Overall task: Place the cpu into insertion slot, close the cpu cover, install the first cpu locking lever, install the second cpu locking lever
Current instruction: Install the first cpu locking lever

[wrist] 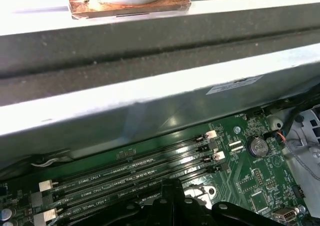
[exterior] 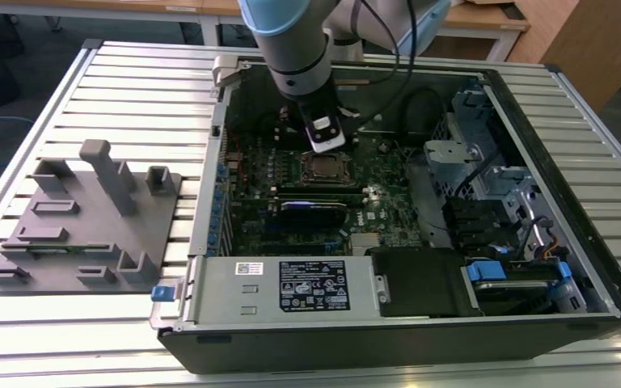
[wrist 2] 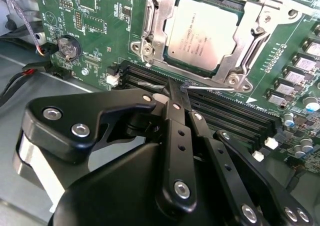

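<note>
Hanging low inside the open computer case (exterior: pixel 397 349) on the slatted surface (exterior: pixel 138 89), the tool (wrist 2: pixel 175 92) has its fingers drawn fully together. Nothing shows clamped between them. Their tip sits right at the end of a thin locking lever (wrist 2: pixel 215 89), but whether it touches that rod cannot be told. The cpu (wrist 2: pixel 202 31) already lies flat in the insertion slot (wrist 2: pixel 233 79), toward the case's far edge in the exterior view. The cpu cover (wrist 2: pixel 155 21) is down around it, framing its silver top. From the fingertips the slot lies straight ahead, just beyond the black memory slots (wrist 2: pixel 225 113). The lever's long axis runs along the slot's nearest edge, crosswise to the fingers, so the work appears to stand at the lever stage.
</note>
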`<state>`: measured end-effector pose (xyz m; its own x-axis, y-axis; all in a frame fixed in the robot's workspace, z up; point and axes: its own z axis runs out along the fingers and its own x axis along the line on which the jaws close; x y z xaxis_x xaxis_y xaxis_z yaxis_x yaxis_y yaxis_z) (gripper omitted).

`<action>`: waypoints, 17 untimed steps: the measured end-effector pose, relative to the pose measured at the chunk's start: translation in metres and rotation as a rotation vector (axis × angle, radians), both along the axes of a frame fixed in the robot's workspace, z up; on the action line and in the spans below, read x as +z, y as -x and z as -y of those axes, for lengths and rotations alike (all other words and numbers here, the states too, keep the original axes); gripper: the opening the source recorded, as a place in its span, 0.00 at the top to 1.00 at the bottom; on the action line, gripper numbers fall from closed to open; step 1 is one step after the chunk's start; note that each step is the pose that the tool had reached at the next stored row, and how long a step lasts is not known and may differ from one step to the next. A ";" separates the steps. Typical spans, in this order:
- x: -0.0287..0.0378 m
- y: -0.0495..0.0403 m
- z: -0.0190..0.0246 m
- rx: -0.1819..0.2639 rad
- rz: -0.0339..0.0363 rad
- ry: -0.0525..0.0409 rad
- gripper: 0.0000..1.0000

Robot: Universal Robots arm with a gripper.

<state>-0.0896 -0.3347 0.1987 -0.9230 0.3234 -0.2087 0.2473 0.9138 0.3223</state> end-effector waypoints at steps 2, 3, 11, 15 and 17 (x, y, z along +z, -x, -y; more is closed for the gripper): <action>-0.0002 0.0009 0.0000 0.000 0.0028 -0.0034 0.90; -0.0004 0.0013 0.0000 -0.001 0.0050 -0.0052 0.90; -0.0024 0.0016 0.0000 -0.001 0.0189 -0.0090 0.90; -0.0026 0.0017 0.0000 -0.001 0.0195 -0.0092 0.90; -0.0034 0.0016 0.0000 -0.001 0.0195 -0.0079 0.90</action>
